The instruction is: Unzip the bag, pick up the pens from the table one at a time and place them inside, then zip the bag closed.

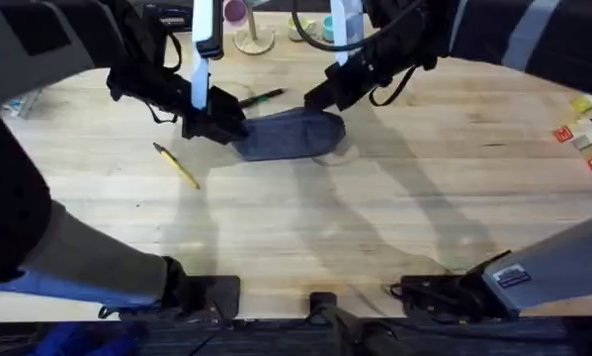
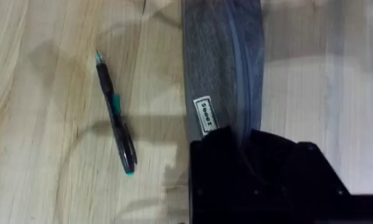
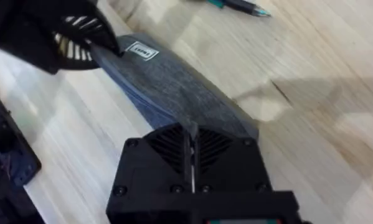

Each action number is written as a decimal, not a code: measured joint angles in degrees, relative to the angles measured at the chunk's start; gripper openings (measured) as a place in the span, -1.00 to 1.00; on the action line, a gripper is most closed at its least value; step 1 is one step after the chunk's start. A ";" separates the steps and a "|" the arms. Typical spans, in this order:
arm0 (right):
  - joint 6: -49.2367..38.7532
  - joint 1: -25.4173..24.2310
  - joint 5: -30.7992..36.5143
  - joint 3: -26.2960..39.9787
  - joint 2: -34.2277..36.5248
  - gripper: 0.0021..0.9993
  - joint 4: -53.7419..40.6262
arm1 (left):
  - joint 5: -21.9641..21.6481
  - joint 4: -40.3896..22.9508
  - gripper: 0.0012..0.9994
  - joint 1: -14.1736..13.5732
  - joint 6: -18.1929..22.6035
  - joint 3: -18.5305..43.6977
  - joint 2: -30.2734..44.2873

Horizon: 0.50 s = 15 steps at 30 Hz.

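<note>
Grey-blue pencil pouch (image 1: 291, 134) lies mid-surface (image 1: 375, 218). Left claw (image 1: 219, 127) clamps pouch's left end; right claw (image 1: 320, 99) pinches right end. Yellow pen (image 1: 177, 165) near, black-green pen (image 1: 260, 97) behind.

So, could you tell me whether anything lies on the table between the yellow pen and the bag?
Nothing visible does: bare table separates the yellow pen from the bag, though the left gripper sits at the bag's near end.
</note>
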 joint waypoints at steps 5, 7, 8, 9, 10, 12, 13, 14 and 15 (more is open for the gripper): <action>-4.35 0.37 -2.35 0.00 -0.15 -0.94 -0.01 | -0.66 -0.16 -0.91 0.50 0.00 0.00 0.00; -5.29 0.55 -2.65 0.00 -0.15 -0.94 0.16 | -0.84 -0.16 -0.91 0.58 0.00 0.00 0.00; -5.61 0.66 -2.65 0.00 -0.16 -0.94 0.28 | -0.91 -0.16 -0.91 0.63 0.00 0.00 0.00; -5.83 0.76 -2.70 0.00 -0.14 -0.94 0.37 | -1.01 -0.16 -0.91 0.63 0.00 0.00 0.00; -6.09 0.85 -2.84 0.01 -0.15 -0.94 0.44 | -1.09 -0.16 -0.91 0.63 0.00 0.00 0.00; -6.46 0.89 -3.42 0.11 -0.14 -0.94 0.46 | -1.31 -0.16 -0.91 0.63 0.00 0.00 0.00; -6.54 0.91 -3.69 0.27 -0.16 -0.94 0.44 | -1.43 -0.16 -0.91 0.63 0.00 0.00 0.00; -6.56 0.91 -3.92 0.47 -0.15 -0.94 0.42 | -1.52 -0.16 -0.91 0.63 0.00 0.00 0.00; -6.66 0.91 -4.20 0.71 -0.16 -0.94 0.42 | -1.63 -0.16 -0.91 0.65 0.00 0.00 0.00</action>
